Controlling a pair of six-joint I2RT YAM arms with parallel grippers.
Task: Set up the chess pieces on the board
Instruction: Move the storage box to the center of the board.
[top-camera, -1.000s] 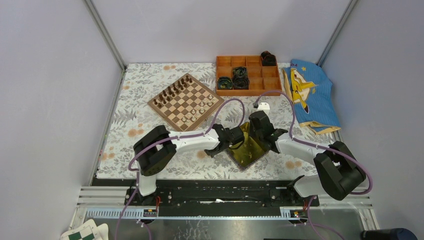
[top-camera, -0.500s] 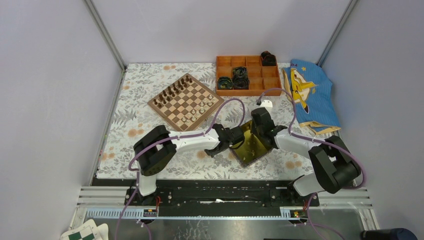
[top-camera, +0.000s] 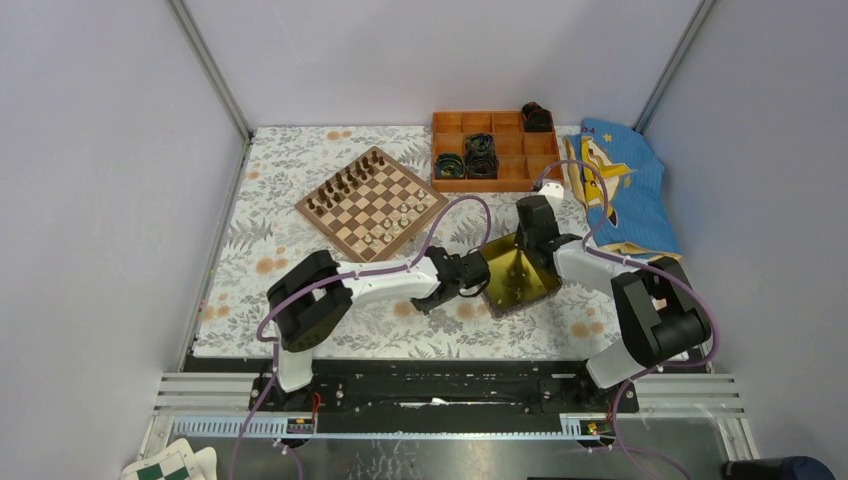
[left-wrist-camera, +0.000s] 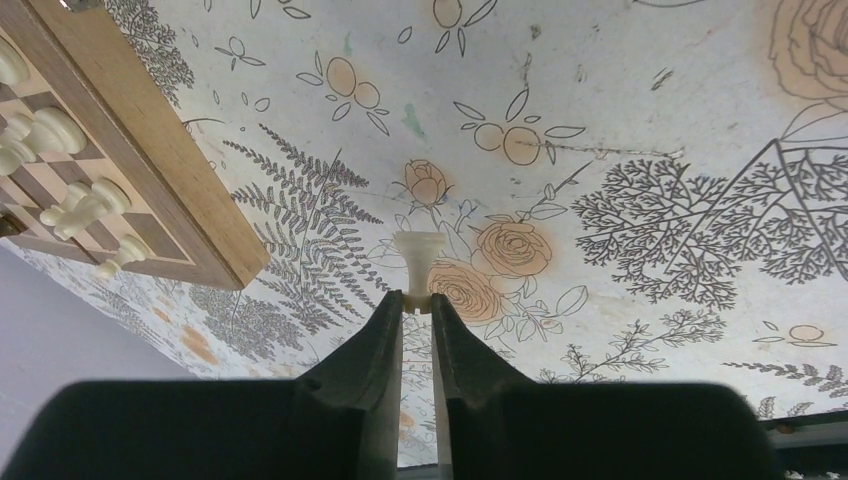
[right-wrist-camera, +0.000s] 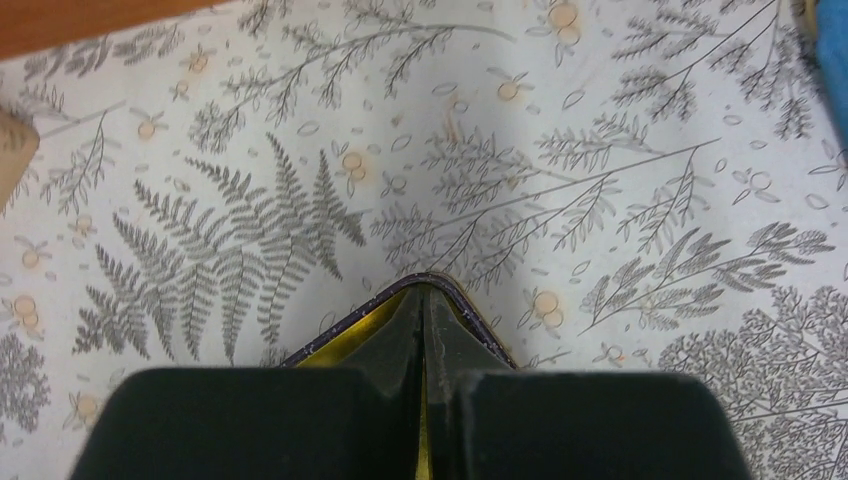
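Cream-white chess pieces (top-camera: 393, 222) are seen standing on the square wooden chessboard (top-camera: 335, 231), left of centre in the top view, facing dark brown chess figures (top-camera: 345, 180). One further cream-white piece (left-wrist-camera: 417, 258) is clamped by its narrow end between the fingers of the left gripper (left-wrist-camera: 417, 300), above the floral tablecloth (left-wrist-camera: 620, 120) and just off the board's corner. The right gripper (right-wrist-camera: 422, 300) is pressed together on the corner rim of the glossy yellow square tray (top-camera: 522, 280), at mid-frame.
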